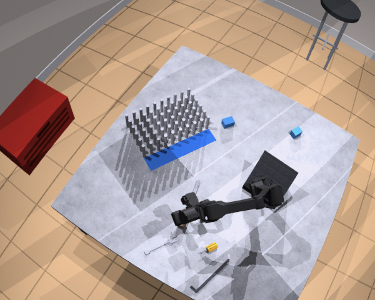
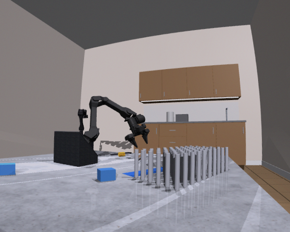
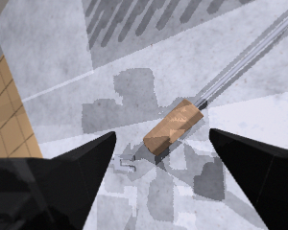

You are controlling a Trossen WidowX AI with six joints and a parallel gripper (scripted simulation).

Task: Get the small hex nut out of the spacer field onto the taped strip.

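The metal spacers point(image 1: 172, 137) point(image 2: 177, 172) stand upright in a dense field. The blue taped strip point(image 1: 194, 145) point(image 2: 130, 174) lies along its front. I cannot make out the hex nut in any view. My gripper point(image 2: 142, 145) point(image 3: 161, 134) is wide open and empty, above the table and outside the field. Below it lies a tool with a wooden handle point(image 3: 173, 126) and a thin metal shaft point(image 3: 245, 62) point(image 1: 197, 185). The handle lies slanted across the wrist view, beyond the fingertips. In the top view the arm mostly hides the handle and hides the fingers.
A silver tool point(image 1: 158, 247) point(image 3: 127, 163), a yellow-handled tool point(image 1: 211, 247) point(image 2: 121, 154) and a dark hooked bar point(image 1: 212, 275) lie near the table's lower edge in the top view. Two blue blocks point(image 1: 228, 122) point(image 1: 295, 132) stand right of the field. The black base point(image 1: 278, 167) point(image 2: 66, 147) carries the arm.
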